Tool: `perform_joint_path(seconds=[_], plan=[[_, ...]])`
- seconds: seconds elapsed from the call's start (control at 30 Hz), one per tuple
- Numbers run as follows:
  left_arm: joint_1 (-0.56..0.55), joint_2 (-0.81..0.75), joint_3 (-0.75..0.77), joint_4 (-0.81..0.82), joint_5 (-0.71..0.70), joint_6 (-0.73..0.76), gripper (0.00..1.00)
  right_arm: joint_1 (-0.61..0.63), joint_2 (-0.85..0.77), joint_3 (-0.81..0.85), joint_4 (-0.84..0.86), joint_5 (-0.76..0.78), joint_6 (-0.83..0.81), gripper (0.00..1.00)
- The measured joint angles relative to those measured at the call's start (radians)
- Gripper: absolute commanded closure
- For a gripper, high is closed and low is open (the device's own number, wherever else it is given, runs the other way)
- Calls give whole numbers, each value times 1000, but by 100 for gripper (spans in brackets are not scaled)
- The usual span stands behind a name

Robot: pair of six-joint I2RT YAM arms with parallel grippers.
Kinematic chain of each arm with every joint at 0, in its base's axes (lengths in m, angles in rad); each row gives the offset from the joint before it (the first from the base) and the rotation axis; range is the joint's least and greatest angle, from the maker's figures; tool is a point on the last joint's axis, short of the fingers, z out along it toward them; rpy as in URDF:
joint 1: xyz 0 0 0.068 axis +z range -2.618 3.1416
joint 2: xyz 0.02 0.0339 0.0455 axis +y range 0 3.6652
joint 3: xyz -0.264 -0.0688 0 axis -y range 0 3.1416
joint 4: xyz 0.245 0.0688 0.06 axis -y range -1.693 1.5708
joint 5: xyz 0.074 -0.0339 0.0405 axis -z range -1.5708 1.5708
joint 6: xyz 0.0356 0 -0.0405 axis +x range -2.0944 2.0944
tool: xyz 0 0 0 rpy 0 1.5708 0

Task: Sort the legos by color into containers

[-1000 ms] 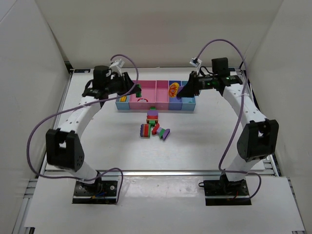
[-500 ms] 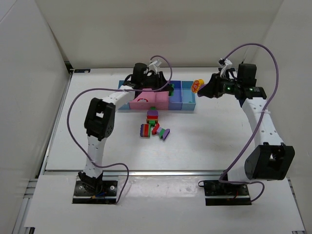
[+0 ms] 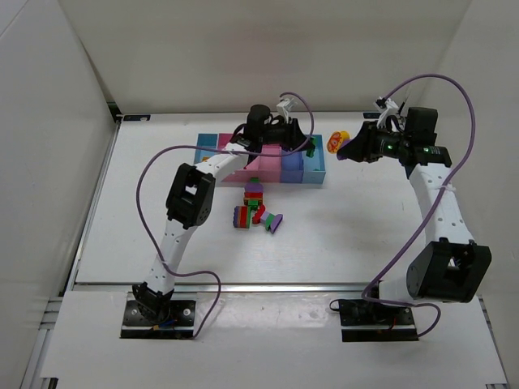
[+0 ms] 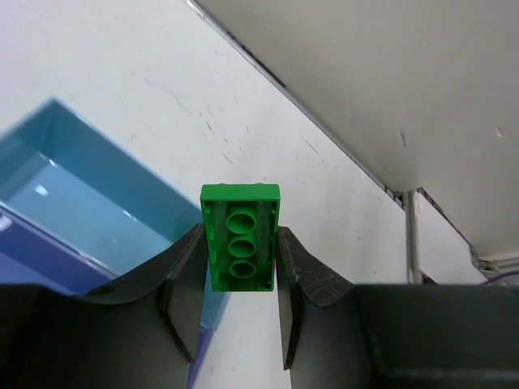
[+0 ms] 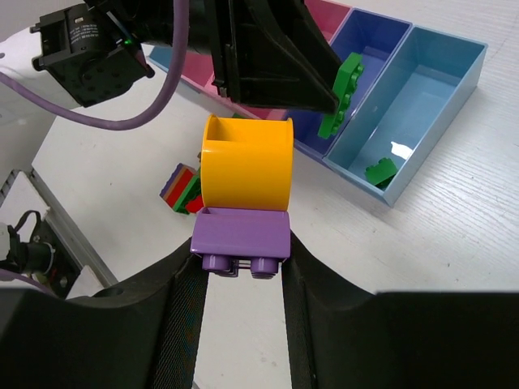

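The long tray (image 3: 209, 144) sits at the back of the table. A pile of bricks (image 3: 255, 209) waits in front of it. The left gripper (image 4: 241, 239) is clamped on a green brick (image 4: 241, 237), up over the tray's right end. The right gripper (image 5: 243, 253) is very near. It is clamped on a purple brick (image 5: 241, 235) with a yellow piece (image 5: 247, 170) stuck on top. The two grippers could bump, and a brick could fall outside the tray.

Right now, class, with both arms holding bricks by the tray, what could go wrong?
1. The right fingers hold a purple brick joined to a yellow piece: two colours may land together.
2. The green brick hangs by the edge of the light blue compartment and may fall outside.
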Motion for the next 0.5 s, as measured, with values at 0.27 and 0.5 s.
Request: perform_joint_path(seconds=[0.27, 0.5], plan=[[2, 79, 115, 12, -8, 67, 66, -23, 0, 7, -5, 0, 8, 100], [-11, 197, 274, -28, -25, 129, 49, -25, 3, 22, -8, -1, 9, 100]])
